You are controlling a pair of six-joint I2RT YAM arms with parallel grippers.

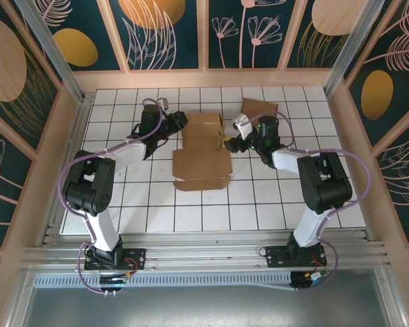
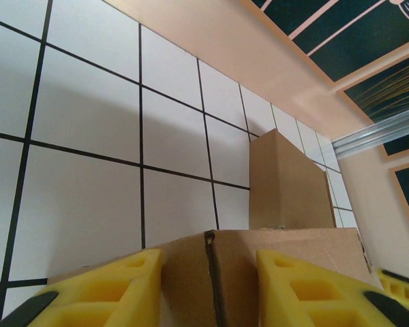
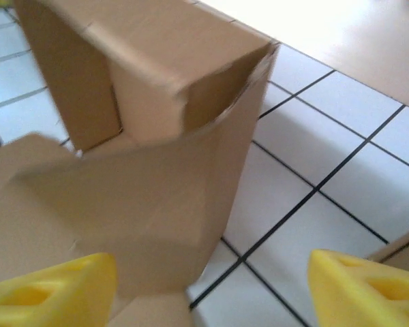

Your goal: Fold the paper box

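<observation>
The paper box [image 1: 203, 133] lies between both arms. Your left claw [image 2: 208, 262], partly shut, is at its wall and is nearer. Your right claw [image 3: 211, 266] gapes just beside it.

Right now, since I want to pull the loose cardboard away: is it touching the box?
Apart. The top view shows a strip of bare table between the box and the loose cardboard.

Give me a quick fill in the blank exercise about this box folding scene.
The paper box lies on a white table gridded with ____ lines.
The left tool has ____ fingers.
A second cardboard piece lies on the robot's ____ side.
Missing words: black, yellow, right.
</observation>
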